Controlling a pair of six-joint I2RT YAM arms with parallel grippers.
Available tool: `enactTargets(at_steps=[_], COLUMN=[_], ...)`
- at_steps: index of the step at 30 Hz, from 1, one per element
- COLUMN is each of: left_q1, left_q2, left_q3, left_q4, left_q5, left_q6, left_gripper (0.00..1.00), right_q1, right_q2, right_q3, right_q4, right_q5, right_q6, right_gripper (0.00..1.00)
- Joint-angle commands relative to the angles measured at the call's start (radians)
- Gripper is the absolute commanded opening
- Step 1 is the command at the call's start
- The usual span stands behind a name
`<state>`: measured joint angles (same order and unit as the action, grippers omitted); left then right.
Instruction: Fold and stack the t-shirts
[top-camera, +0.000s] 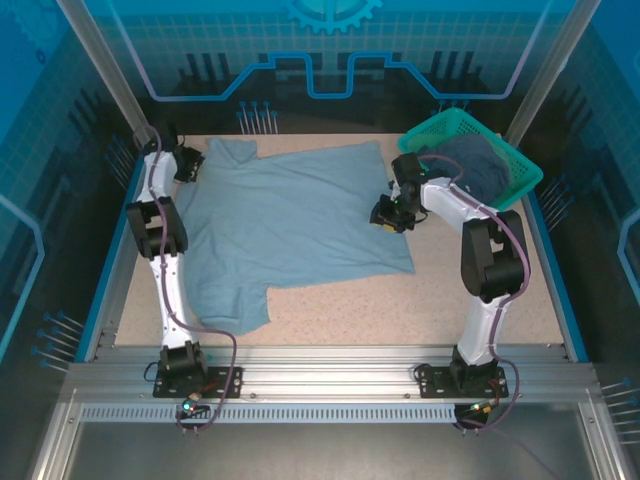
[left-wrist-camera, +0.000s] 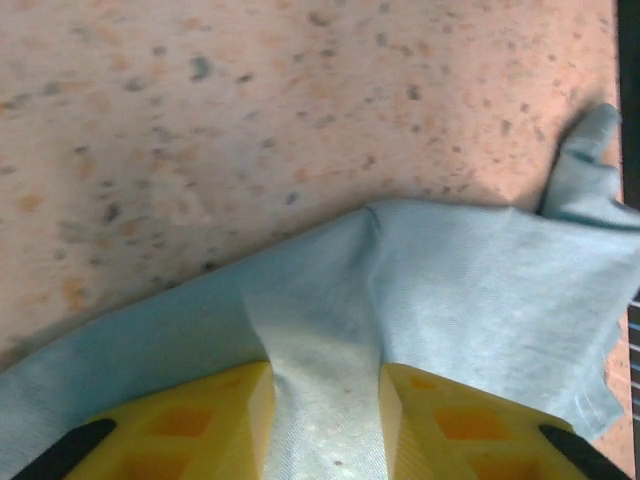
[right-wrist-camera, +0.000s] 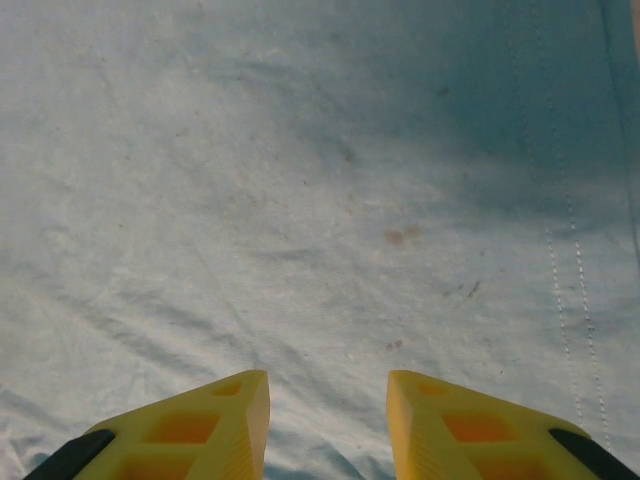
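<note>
Pale t-shirt (top-camera: 300, 220) spread on the table (top-camera: 400, 310); dark t-shirt (top-camera: 480, 165) in the basket (top-camera: 530, 178).
Your left gripper (left-wrist-camera: 326, 385), at the far-left corner, stands part-open astride a cloth ridge, and you cannot tell whether it grips. Your right gripper (right-wrist-camera: 328, 390), at the right edge, is part-open and empty.

A speckled beige table (top-camera: 400, 310), edged in blue, carries a pale blue-grey t-shirt (top-camera: 290, 220) spread flat across its centre and left, one flap of cloth reaching toward the upper left of the frame and another toward the lower left. A teal-green mesh basket (top-camera: 455, 125) sits at the upper right corner, near the shirt's straight right edge. Bare tabletop shows along the bottom and lower right. In the left wrist view, a rumpled shirt edge rests on the speckled surface.
</note>
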<state>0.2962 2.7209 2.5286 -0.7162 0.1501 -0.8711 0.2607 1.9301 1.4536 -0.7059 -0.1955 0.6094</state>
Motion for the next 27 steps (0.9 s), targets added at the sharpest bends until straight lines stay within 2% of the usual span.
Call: enactTargets(at_steps=[1, 3, 5, 12, 16, 21, 27], left_q1=[-0.014, -0.041, -0.065, -0.099, -0.107, -0.105, -0.093], left_q2=[-0.043, -0.177, -0.346, -0.774, -0.915, -0.965, -0.805], left_q3=[0.003, -0.102, -0.312, -1.031, -1.295, -1.423, -1.340], left_q4=[-0.006, -0.015, 0.022, 0.048, 0.068, 0.047, 0.041], left_q5=[0.053, 0.007, -0.023, 0.065, 0.090, 0.061, 0.058], left_q6=[0.016, 0.063, 0.064, -0.041, -0.102, -0.077, 0.001], left_gripper=[0.42, 0.47, 0.47, 0.34, 0.27, 0.25, 0.25], right_q1=[0.019, 0.024, 0.019, 0.012, 0.019, 0.032, -0.013], right_q2=[0.004, 0.000, 0.007, 0.085, 0.105, 0.076, 0.159], right_q3=[0.025, 0.015, 0.004, 0.032, 0.024, -0.071, -0.014], right_q4=[-0.014, 0.000, 0.013, -0.014, -0.078, -0.082, -0.114], right_q5=[-0.014, -0.009, -0.011, 0.006, 0.054, 0.096, 0.103], right_q6=[0.025, 0.027, 0.033, 0.036, 0.077, 0.116, 0.066], right_gripper=[0.37, 0.37, 0.36, 0.36, 0.35, 0.35, 0.35])
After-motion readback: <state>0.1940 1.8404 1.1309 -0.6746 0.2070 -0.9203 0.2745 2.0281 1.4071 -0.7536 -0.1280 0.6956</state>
